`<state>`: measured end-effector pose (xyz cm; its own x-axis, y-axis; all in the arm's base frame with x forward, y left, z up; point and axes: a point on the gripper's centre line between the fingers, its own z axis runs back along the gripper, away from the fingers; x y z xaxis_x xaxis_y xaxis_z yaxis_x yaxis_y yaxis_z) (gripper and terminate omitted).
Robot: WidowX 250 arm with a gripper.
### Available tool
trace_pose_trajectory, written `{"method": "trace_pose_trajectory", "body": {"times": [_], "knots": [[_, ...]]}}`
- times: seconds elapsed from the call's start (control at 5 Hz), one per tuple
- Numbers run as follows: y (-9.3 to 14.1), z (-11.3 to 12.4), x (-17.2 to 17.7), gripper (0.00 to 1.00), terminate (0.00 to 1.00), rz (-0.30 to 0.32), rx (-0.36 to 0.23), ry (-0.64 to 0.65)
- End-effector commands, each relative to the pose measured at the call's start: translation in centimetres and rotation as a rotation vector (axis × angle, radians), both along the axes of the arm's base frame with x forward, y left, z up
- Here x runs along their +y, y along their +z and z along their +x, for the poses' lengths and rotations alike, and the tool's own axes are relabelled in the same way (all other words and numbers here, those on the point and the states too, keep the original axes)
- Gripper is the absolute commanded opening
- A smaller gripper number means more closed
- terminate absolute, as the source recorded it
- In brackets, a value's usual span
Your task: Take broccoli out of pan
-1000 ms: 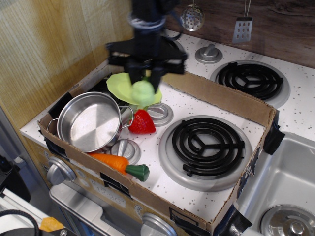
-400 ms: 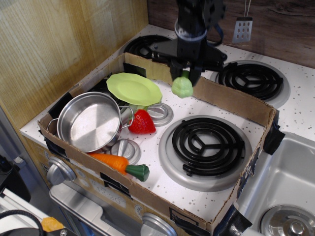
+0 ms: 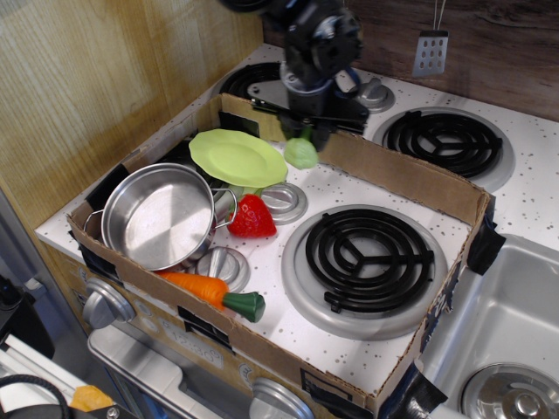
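The pale-green lumpy broccoli (image 3: 301,154) hangs in the air under my gripper (image 3: 304,140), which is shut on its top, just inside the back wall of the cardboard box and just right of the lime-green plate. The shiny steel pan (image 3: 158,216) stands empty at the front left of the box, well apart from the gripper.
A lime-green plate (image 3: 237,158) sits behind the pan. A red strawberry (image 3: 252,217) lies right of the pan and a carrot (image 3: 212,291) lies in front. A black coil burner (image 3: 369,251) fills the box's right half. The cardboard box wall (image 3: 410,177) rings the area.
My gripper carried the broccoli from over the plate to the right and back, then slightly back left and down to its present spot. The pan and the other things have not moved.
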<state>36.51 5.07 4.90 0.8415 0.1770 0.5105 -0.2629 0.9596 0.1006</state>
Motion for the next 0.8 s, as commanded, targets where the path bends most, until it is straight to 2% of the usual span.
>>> {"method": "trace_pose_trajectory", "body": {"times": [0.0, 0.4, 0.6], "knots": [[0.6, 1.5, 1.0, 1.0, 0.0, 0.035, -0.12, -0.045], [2.1, 2.0, 0.5, 1.0, 0.0, 0.045, -0.109, -0.032], [4.7, 2.0, 0.5, 1.0, 0.0, 0.052, -0.075, -0.025]]}}
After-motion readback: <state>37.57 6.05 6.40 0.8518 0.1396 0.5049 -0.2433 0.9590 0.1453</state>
